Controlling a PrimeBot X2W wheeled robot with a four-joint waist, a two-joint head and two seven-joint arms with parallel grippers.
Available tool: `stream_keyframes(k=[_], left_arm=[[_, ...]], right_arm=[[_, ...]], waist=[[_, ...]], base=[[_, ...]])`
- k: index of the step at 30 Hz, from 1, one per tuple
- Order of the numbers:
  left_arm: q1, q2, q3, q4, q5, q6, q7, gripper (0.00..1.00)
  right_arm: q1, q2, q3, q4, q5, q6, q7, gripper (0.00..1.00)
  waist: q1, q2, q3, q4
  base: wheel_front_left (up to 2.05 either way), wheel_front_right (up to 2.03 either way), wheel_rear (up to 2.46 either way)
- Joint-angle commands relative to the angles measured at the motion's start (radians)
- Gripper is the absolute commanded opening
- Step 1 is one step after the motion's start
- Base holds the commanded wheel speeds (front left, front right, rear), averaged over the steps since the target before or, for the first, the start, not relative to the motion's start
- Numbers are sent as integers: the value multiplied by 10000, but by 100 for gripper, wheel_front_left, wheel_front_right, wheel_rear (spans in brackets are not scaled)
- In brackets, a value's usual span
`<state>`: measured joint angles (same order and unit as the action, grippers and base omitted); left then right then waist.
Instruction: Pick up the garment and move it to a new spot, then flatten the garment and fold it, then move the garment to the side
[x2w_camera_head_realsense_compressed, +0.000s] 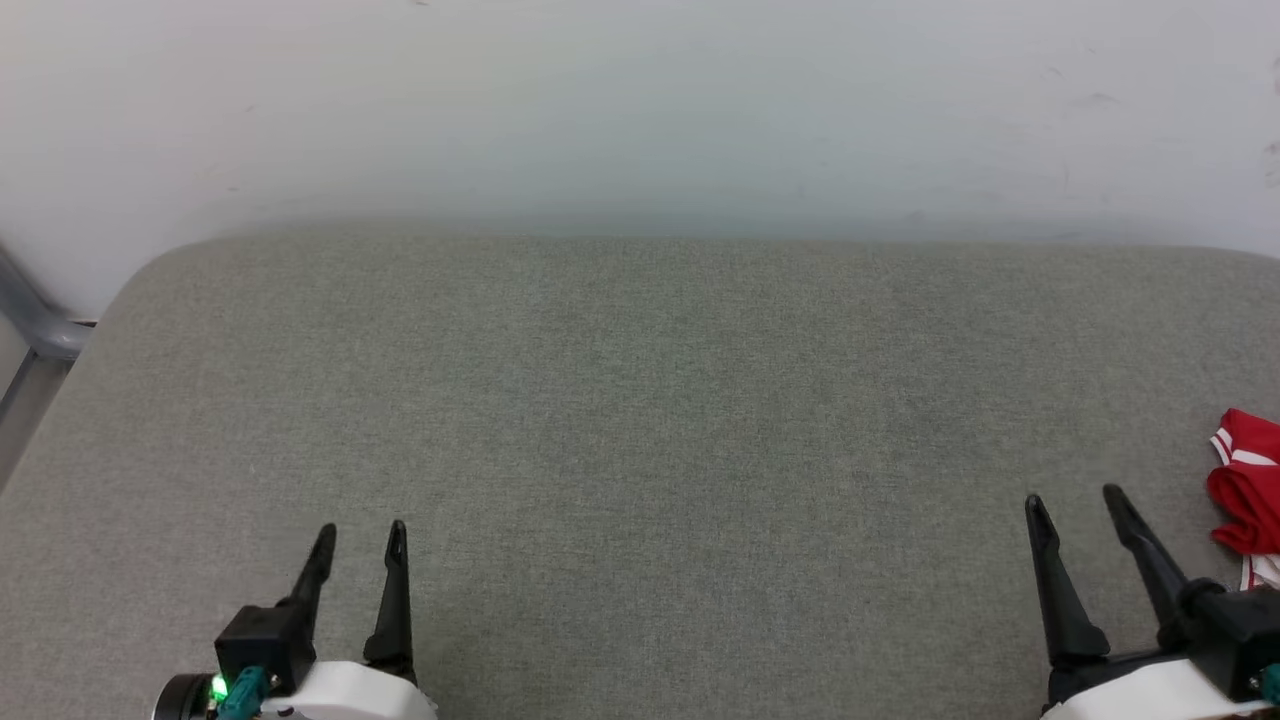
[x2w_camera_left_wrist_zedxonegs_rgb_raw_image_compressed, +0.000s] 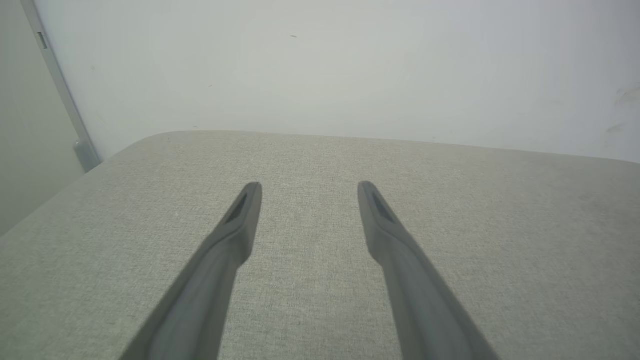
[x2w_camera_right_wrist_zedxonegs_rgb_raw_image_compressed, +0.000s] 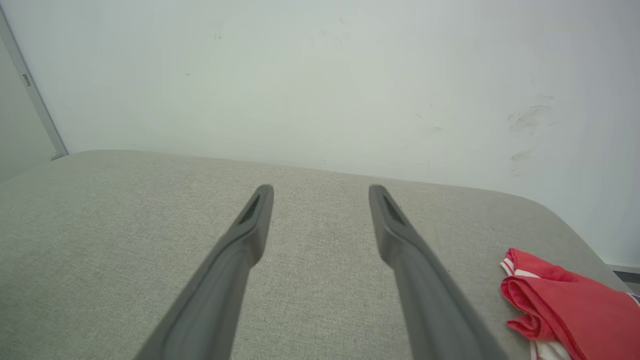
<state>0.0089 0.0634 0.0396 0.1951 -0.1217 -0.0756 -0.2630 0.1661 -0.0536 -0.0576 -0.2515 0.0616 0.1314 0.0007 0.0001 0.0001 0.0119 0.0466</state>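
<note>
Left claw (x2w_camera_head_realsense_compressed: 361, 528) and right claw (x2w_camera_head_realsense_compressed: 1073, 496) spread, empty.
The garment (x2w_camera_head_realsense_compressed: 1245, 490) lies folded on the grey surface (x2w_camera_head_realsense_compressed: 640, 400), just right of the right claw and well apart from the left; a pale wall (x2w_camera_head_realsense_compressed: 640, 100) rises beyond both.

no readable text, labels, numbers or signs anywhere

Red garment (x2w_camera_head_realsense_compressed: 1248, 495) with red-and-white striped trim, folded, lying at the surface's right edge
</note>
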Motion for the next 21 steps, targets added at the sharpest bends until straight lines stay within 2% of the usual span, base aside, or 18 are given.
stream_keyframes(k=[1, 4, 21], left_arm=[[-13, 0, 11, 13, -17, -2, 9, 0], [70, -66, 49, 289, -171, -8, 98, 0], [-216, -78, 198, 306, -3476, -136, 918, 0]], right_arm=[[3, 0, 10, 9, 17, 0, -10, 0], [52, 2, 60, 245, 192, 0, -23, 0], [-611, -201, 168, 1295, 3866, -2, 38, 0]], waist=[[0, -1, 0, -1], [0, -1, 1, -5], [0, -1, -11, -68]], base=[[0, 0, 0], [0, 0, 0], [0, 0, 0]])
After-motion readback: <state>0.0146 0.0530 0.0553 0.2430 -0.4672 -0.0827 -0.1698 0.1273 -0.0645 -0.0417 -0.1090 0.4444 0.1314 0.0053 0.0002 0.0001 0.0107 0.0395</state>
